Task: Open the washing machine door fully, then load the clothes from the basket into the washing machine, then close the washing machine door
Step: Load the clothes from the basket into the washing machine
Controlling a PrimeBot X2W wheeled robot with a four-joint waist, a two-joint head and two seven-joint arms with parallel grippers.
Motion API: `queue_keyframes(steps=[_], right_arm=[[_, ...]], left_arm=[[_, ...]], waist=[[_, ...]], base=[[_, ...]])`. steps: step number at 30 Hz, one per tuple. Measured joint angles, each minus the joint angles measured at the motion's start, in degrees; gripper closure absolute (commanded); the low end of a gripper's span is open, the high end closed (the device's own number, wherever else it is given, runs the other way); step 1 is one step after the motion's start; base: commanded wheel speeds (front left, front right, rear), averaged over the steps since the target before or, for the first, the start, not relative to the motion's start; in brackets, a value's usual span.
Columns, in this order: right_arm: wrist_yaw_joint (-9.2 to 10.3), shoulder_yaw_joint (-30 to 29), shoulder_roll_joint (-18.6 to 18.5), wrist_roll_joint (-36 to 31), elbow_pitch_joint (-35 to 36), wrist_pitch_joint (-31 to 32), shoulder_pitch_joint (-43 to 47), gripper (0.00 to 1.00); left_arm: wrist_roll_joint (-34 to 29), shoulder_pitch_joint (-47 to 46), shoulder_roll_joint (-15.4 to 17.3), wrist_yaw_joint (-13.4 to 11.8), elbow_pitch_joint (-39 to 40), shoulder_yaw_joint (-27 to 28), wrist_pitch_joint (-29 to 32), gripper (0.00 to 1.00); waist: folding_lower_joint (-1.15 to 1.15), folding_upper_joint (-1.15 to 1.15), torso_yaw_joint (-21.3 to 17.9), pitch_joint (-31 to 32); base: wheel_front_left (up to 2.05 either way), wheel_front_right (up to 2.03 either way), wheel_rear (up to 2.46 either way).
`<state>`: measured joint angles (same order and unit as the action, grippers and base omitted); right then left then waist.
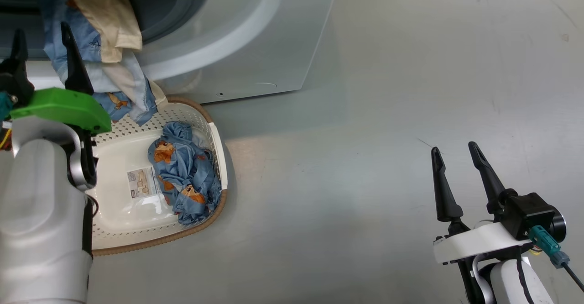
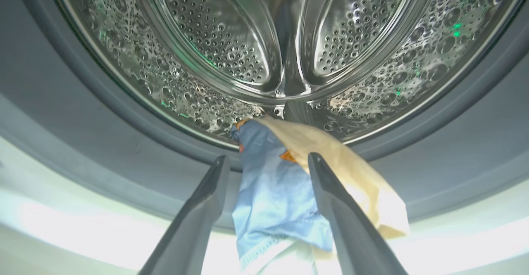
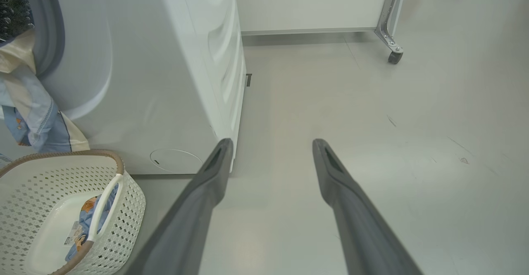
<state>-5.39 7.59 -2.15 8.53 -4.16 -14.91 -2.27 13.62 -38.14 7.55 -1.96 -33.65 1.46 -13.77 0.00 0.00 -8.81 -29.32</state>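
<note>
**A:** How far had the robot got when you looked?

**B:** Partway, I'd say. On the left, the left gripper (image 1: 43,44) was raised at the mouth of the washing machine (image 1: 255,34). Its two fingers were spread wide and, as far as I could judge, pinching nothing.

**A:** And the clothes?

**B:** A blue-and-cream garment (image 1: 107,25) lay draped over the grey rubber seal (image 2: 82,114). Its top end was just inside the steel drum (image 2: 215,39). The rest hung down over the edge of the basket (image 1: 220,151) nearest the machine. Seen along the wrist, it hung loose between the spread fingers.

**A:** So not properly in.

**B:** No. And another blue garment (image 1: 185,176) lay crumpled on the basket's bottom, against its right wall.

**A:** The door?

**B:** The mouth stood open, so I took the opening step as done. Loading looked half done at best. The hanging piece needed pushing in, the basket piece needed fetching, and then the door needed closing.

**A:** The other arm?

**B:** Off to the right, well apart from the machine, the right gripper (image 1: 454,148) hovered over bare floor (image 1: 365,158). Its fingers were spread too, holding nothing.
</note>
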Motion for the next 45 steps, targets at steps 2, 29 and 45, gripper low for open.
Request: queue_keyframes(steps=[2,29,45], right_arm=[[0.0,0.0,0.0,-0.2,0.0,0.0,-0.1,0.0],[-0.11,-0.8,-0.1,-1.6,0.0,0.0,-1.1,0.0],[-0.6,-2.4,-0.2,-2.6,0.1,0.0,-1.2,0.0]], left_arm=[[0.3,2.2,-0.4,0.1,1.0,0.3,0.0,0.0],[1.5,23.1,-3.2,0.4,14.2,-0.1,-0.7,0.0],[1.4,30.1,-4.2,-0.4,23.4,-1.4,-0.7,0.0]], waist=[[0.0,0.0,0.7,-0.3],[0.0,0.0,3.8,-1.4],[0.0,0.0,6.4,-1.5]], base=[[0.0,0.0,0.0],[0.0,0.0,0.0],[0.0,0.0,0.0]])
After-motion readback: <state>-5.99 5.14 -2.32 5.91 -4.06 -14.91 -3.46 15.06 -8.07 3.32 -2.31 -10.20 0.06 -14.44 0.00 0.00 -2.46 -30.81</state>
